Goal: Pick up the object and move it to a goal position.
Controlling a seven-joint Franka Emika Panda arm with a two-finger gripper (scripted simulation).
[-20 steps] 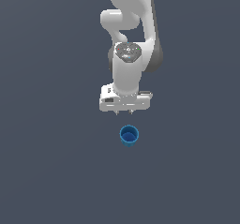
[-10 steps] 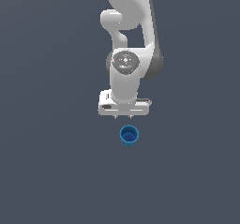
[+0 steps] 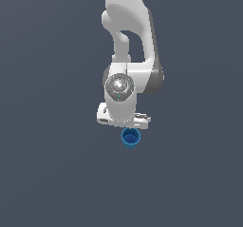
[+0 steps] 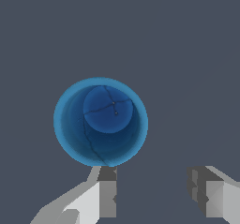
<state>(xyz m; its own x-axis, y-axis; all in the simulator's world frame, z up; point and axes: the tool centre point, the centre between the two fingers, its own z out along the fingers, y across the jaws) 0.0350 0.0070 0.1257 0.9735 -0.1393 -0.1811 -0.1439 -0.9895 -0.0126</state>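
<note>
The small blue cup (image 3: 130, 137) stands upright on the grey floor, just below my hand in the exterior view. In the wrist view the cup (image 4: 100, 121) shows its hollow inside and lighter blue rim. My gripper (image 4: 152, 192) is open and empty, with its two fingertips (image 4: 107, 190) spread apart. One fingertip is next to the cup's rim and the other stands off to the side. In the exterior view the gripper (image 3: 127, 126) is low, right over the cup's far edge, and its fingertips are mostly hidden by the hand.
A plain dark grey floor (image 3: 52, 174) surrounds the cup. The white arm (image 3: 126, 41) rises behind the cup to the top of the exterior view.
The arm has come down and toward the cup. The hand, which hung well above the cup, is now right over its far edge. The cup has not moved.
</note>
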